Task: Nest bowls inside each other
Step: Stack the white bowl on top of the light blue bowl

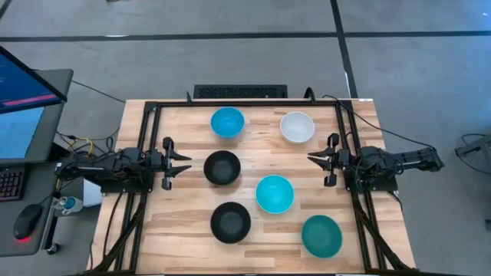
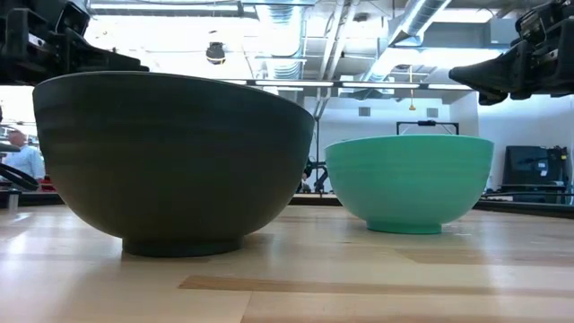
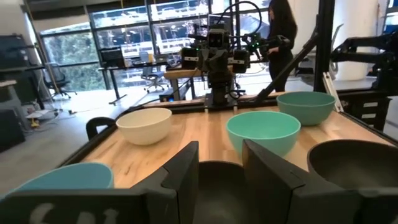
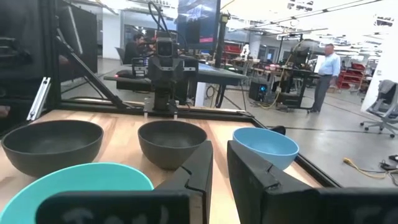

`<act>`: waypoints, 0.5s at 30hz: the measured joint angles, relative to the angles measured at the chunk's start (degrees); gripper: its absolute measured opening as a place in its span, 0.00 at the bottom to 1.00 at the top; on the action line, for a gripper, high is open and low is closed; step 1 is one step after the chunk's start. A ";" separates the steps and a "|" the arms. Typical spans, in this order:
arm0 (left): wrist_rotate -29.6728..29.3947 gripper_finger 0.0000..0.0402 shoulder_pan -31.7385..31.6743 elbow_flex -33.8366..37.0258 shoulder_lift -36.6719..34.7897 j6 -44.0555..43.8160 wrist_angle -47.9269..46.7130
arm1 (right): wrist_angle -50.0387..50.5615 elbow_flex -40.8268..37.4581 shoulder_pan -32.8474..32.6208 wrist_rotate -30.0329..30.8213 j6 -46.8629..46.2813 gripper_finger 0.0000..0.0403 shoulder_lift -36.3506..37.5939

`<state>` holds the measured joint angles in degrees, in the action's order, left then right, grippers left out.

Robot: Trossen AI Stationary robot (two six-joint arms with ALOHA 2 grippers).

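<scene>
Six bowls stand upright on their bases on the wooden table, apart from one another. At the far side are a blue bowl point(image 1: 227, 122) and a white bowl point(image 1: 297, 127). A black bowl point(image 1: 222, 168) and a light blue bowl point(image 1: 275, 194) stand mid-table. At the near side are a second black bowl point(image 1: 231, 222) and a teal bowl point(image 1: 321, 235). My left gripper point(image 1: 189, 163) hangs level at the table's left edge, open, pointing at the mid-table black bowl point(image 3: 217, 180). My right gripper point(image 1: 311, 159) hangs level at the right edge, its fingers a narrow gap apart, with nothing between them point(image 4: 219, 149).
A black metal frame point(image 1: 245, 104) runs along the table's far, left and right edges. A keyboard point(image 1: 239, 91) lies beyond the far edge. A monitor point(image 1: 23, 84) and a mouse point(image 1: 28, 221) are off to the left. People stand in the room behind.
</scene>
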<state>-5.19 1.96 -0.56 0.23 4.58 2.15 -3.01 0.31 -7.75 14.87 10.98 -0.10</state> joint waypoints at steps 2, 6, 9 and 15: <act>-0.02 0.29 0.00 0.00 0.00 -1.07 0.00 | 0.00 -0.01 0.00 0.02 0.00 0.18 0.00; -0.71 0.29 -0.03 0.00 0.01 -1.10 0.22 | 0.00 0.00 0.02 0.01 0.00 0.18 0.00; 0.06 0.29 -0.02 0.00 0.00 -7.66 0.24 | -0.04 0.00 -0.11 0.02 -3.60 0.18 0.00; 1.19 0.29 -0.02 0.00 0.00 -24.39 0.15 | -0.22 0.01 0.00 0.08 -23.25 0.18 0.00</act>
<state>-4.00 1.93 -0.56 0.23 -19.81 2.31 -3.22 0.32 -7.75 14.95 -12.26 -0.10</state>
